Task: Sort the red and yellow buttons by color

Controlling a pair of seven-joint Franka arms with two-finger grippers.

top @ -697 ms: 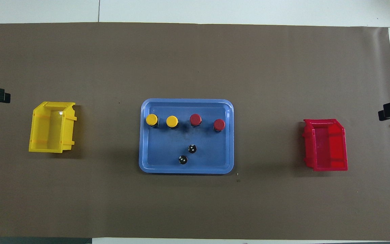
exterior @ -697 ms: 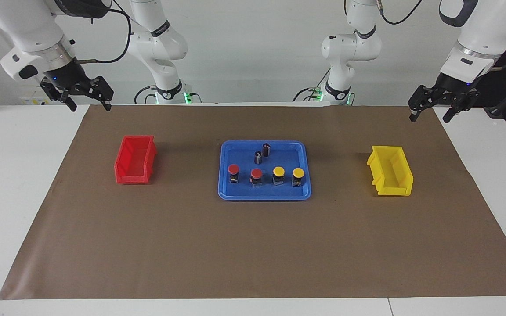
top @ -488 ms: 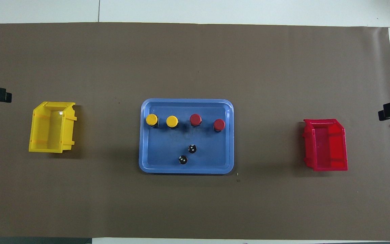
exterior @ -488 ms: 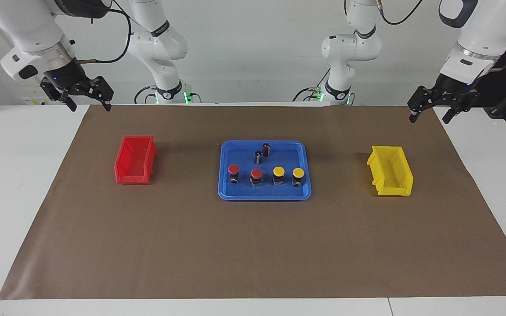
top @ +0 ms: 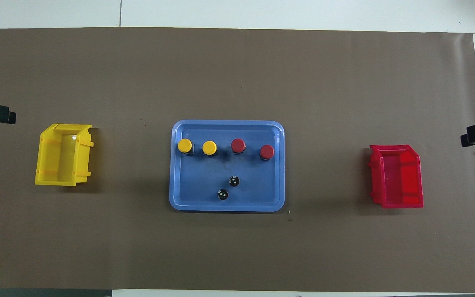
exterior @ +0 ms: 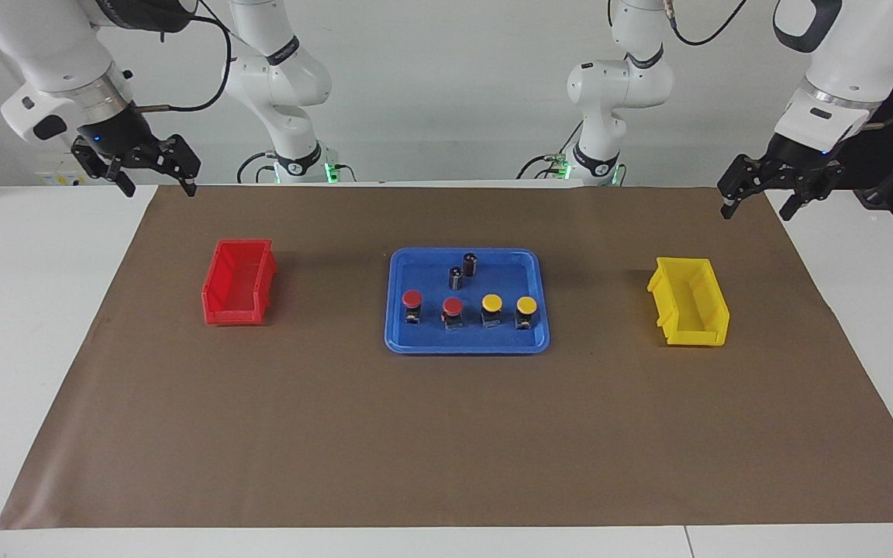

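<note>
Blue tray (exterior: pixel 467 344) loaded with two red buttons (exterior: pixel 412 298), two yellow buttons (exterior: pixel 491 301). Left gripper (exterior: pixel 756 204) and right gripper (exterior: pixel 158 184) raised near table corners, jaws spread wide.

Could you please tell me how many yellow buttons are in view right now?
2. Both stand upright in the blue tray, side by side in the row of four: one yellow button at the left arm's end, the other beside a red button. None looks hidden.

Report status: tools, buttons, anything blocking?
Left tool and right tool open, raised at the mat's corners. Red buttons and yellow buttons on blue tray. Two dark cylinders alongside, nearer the robots.
</note>
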